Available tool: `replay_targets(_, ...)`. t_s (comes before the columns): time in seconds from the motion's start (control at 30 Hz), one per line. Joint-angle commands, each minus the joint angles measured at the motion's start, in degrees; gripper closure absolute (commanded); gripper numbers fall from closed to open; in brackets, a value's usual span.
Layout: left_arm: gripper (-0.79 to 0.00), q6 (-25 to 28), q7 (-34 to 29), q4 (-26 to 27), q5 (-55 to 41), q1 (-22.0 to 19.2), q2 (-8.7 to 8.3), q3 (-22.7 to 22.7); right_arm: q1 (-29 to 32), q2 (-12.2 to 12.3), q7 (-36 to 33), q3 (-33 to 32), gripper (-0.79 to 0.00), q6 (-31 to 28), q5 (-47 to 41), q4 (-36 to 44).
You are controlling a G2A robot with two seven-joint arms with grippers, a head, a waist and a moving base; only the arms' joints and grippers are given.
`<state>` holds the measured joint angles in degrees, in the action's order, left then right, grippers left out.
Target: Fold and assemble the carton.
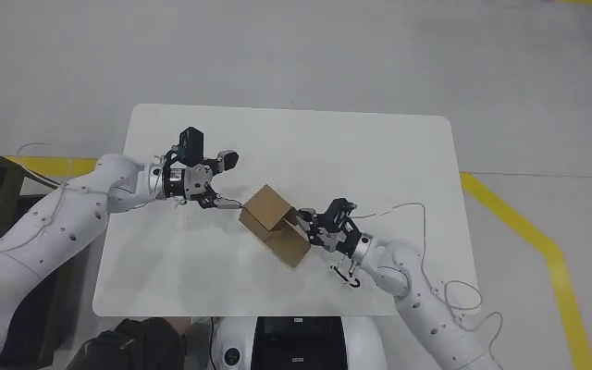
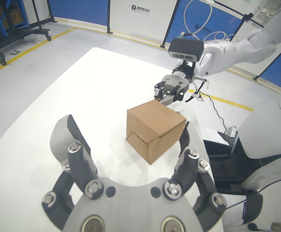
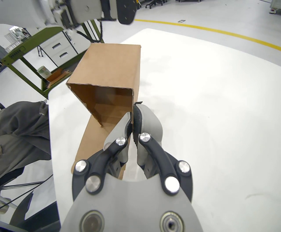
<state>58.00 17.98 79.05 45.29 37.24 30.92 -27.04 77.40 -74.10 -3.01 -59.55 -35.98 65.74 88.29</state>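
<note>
Near the middle of the surface (image 1: pixel 370 148), we see the carton (image 1: pixel 271 215) lying on its side. Our right gripper (image 1: pixel 302 222) is clamped on its open edge at 3 o'clock, while our left gripper (image 1: pixel 229 181) hangs spread wide just beside it at 10 o'clock.

Grey floor (image 1: pixel 277 46) with yellow lines (image 1: pixel 509 215), blue wall panels (image 2: pixel 76 8), a green-framed drawer cabinet (image 3: pixel 59 49).

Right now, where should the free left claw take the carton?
Probably the closed end of the carton, across its flat side walls, coming straight from the left claw, which faces it open; the right claw holds the opposite rim.
</note>
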Motion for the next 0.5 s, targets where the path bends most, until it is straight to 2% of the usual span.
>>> replay_targets(0.0,-0.785,0.0,0.8,0.8,1.5,0.3,-0.11,-0.5,0.0,0.2,-1.2,-0.7,0.0,-0.4,-0.8,1.8)
replay_targets(0.17,-0.785,0.0,3.6,3.0,4.4,1.4,-1.16,-1.8,-0.5,0.7,-4.9,-2.5,0.0,-2.0,-4.5,5.0)
replay_targets(0.4,-0.785,0.0,5.5,6.6,6.8,1.8,-4.01,-1.4,-1.6,1.2,-9.6,-3.8,0.0,-2.7,-6.6,9.8)
replay_targets(0.47,-0.785,0.0,5.5,6.6,6.8,1.8,-4.01,-1.4,-2.1,1.3,-10.5,-4.0,0.0,-2.7,-6.5,10.6)
